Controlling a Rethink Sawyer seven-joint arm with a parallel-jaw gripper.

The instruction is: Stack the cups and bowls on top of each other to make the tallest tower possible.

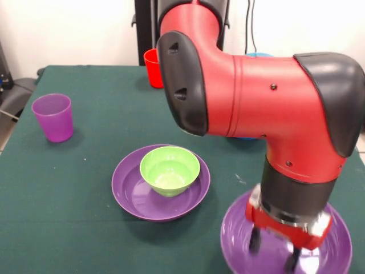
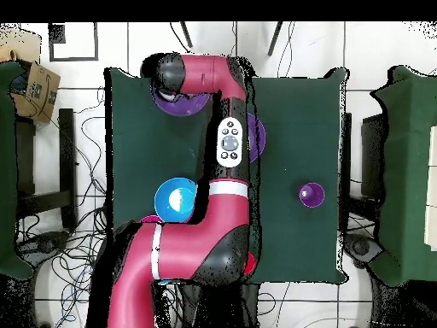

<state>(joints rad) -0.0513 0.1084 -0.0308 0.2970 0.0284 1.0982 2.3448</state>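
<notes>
Black fingers [image 1: 255, 240] of the jaws [image 1: 274, 251] stand apart, open, reaching down inside a large purple bowl [image 1: 239, 240] at the bench's near edge in the front view; whether the tips touch the bowl's floor cannot be told. Nothing else shows in that bowl.

Toward the middle of the green-covered bench [image 1: 68, 217] sits a second large purple bowl [image 1: 128, 194], holding a lime green bowl [image 1: 170, 169] upright and slightly off-centre, toward its far side. The green one is empty.

Well apart, near one side edge, a translucent purple cup [image 1: 53, 117] stands upright and alone. A red cup [image 1: 151, 67] stands near the far edge, partly hidden by the red and black arm [image 1: 256, 97]. The arm's bulk covers much of the bench behind it; a sliver of blue shows past it.

From overhead, a blue bowl [image 2: 171, 198] lies beside the arm with a bright patch of glare inside it. A grey button panel sits on the arm; no writing can be read.
</notes>
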